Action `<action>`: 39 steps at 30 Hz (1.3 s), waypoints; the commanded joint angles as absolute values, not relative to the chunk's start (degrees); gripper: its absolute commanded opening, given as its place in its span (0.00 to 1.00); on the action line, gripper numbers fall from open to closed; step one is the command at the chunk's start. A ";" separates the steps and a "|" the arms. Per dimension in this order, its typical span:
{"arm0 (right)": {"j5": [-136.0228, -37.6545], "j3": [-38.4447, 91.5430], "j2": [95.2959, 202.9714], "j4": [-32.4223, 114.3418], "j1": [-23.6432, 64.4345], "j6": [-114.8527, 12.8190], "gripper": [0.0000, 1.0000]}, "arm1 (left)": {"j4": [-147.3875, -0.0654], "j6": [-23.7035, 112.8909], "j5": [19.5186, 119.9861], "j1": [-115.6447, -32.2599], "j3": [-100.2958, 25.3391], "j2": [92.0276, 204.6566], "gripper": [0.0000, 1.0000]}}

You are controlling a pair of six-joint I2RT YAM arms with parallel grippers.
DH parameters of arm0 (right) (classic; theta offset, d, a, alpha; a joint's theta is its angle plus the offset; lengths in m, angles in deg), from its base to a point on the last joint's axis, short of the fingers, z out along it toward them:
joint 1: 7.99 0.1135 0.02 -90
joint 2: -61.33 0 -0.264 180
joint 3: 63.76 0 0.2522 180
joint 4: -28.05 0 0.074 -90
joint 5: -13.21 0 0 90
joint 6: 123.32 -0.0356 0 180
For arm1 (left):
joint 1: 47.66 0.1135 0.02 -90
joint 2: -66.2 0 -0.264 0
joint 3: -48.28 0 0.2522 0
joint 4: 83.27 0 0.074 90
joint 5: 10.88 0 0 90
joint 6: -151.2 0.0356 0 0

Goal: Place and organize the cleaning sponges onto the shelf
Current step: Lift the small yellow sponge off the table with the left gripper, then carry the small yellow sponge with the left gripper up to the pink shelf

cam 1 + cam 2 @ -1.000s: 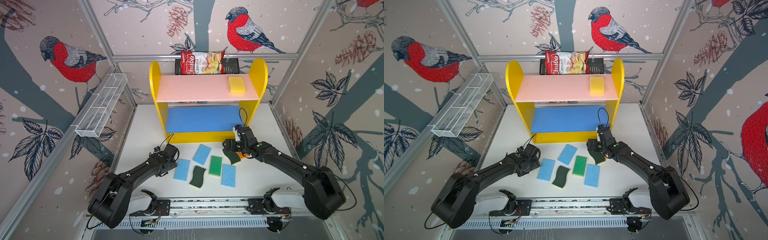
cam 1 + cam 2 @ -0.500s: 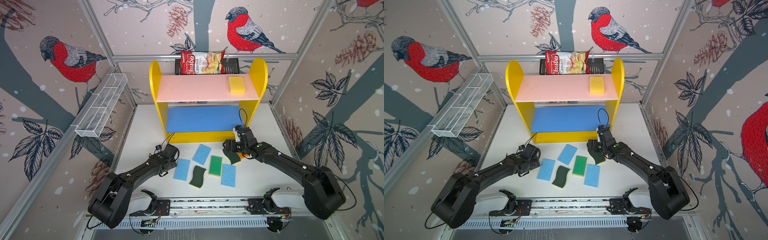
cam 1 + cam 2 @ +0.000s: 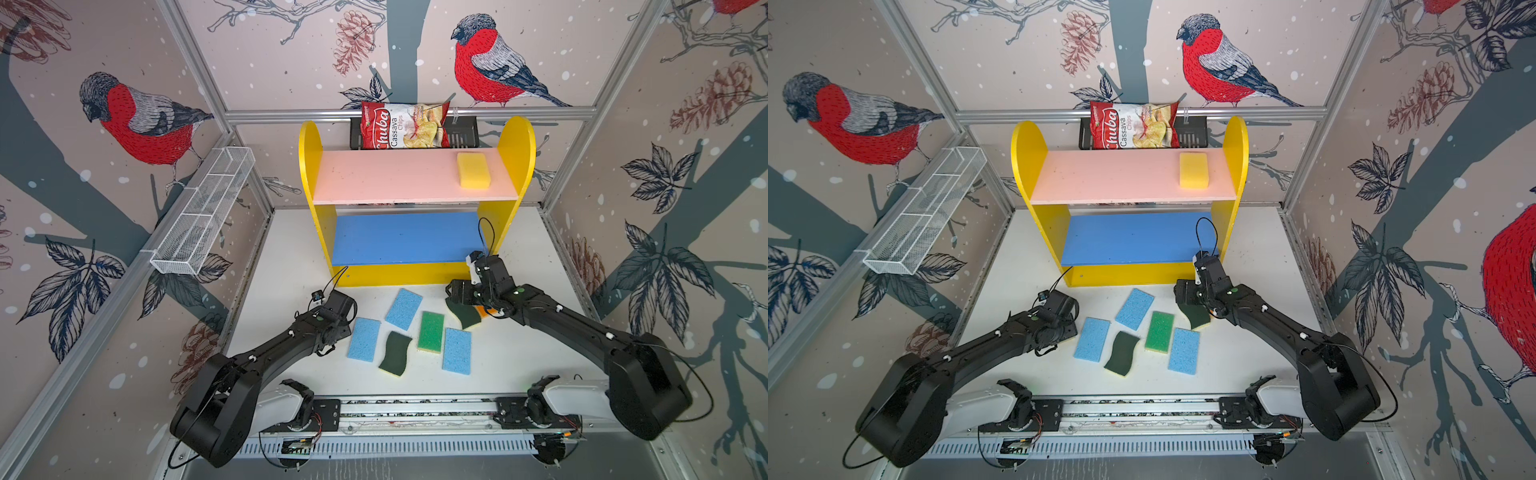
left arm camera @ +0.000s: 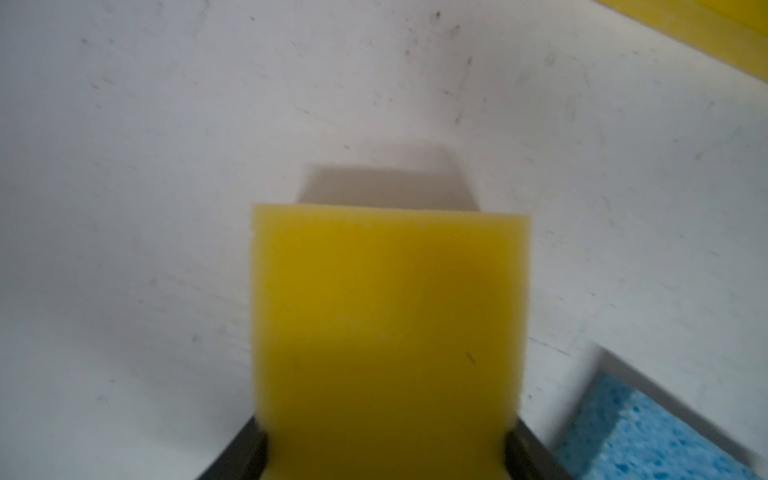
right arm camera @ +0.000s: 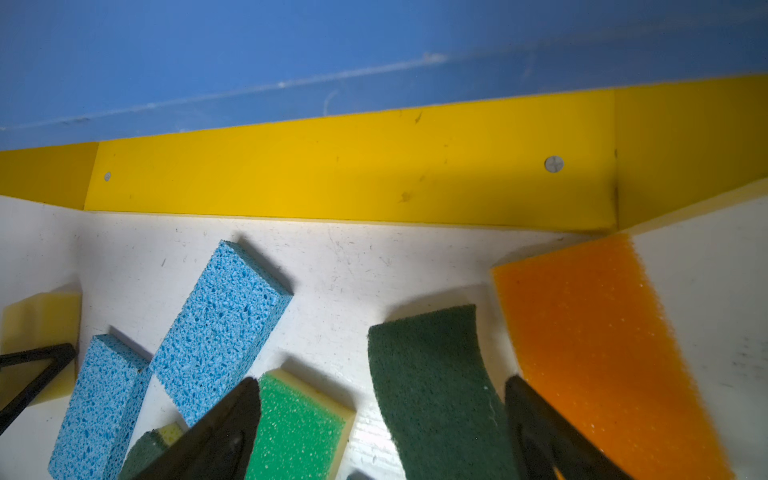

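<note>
The shelf [image 3: 515, 166] stands at 12 o'clock on the table [image 3: 519, 353], with a chips bag [image 3: 403, 126] in a black rack [image 3: 461, 133] behind it and a wire basket [image 3: 203, 216] on the wall at 10 o'clock. Its pink top board [image 3: 395, 176] carries one yellow sponge [image 3: 473, 170], toward 1 o'clock.

The left gripper [image 4: 386, 449], at 9 o'clock of the loose cluster, pinches a second yellow sponge [image 4: 386, 311] between its fingers. A light blue sponge [image 4: 648, 432] lies just beside it.

The right gripper [image 5: 380, 384], at 2 o'clock, gapes wide and holds nothing. It straddles a dark-green wavy sponge [image 5: 432, 374], with the orange sponge [image 5: 590, 340] just outside one finger and the shelf's yellow base [image 5: 353, 174] close ahead.

Between the arms lie two more light blue sponges [image 3: 403, 308] [image 3: 457, 351], a bright green sponge [image 3: 430, 332] and another wavy sponge [image 3: 395, 353].
</note>
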State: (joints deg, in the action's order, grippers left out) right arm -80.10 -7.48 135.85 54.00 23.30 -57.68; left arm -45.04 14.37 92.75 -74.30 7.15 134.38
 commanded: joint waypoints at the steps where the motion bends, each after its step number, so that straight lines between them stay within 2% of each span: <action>1: -79.34 -7.31 135.11 54.65 23.53 -58.19 0.92 | -41.85 16.68 89.95 -74.46 6.17 132.93 0.64; 6: -78.89 -7.46 134.47 55.26 23.57 -58.77 0.92 | -40.41 17.76 88.36 -75.08 3.50 131.11 0.60; 22: -77.85 -7.46 130.84 56.49 24.18 -60.54 0.92 | -29.67 19.78 90.14 -81.83 -9.86 124.21 0.58; 39: -76.35 -7.30 129.10 57.89 24.28 -60.09 0.92 | -21.81 23.75 94.13 -92.68 -31.40 127.79 0.56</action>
State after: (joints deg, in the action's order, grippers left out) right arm -77.21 -7.50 129.60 57.54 24.20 -60.23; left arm -23.64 22.24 92.86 -91.61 -28.85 127.26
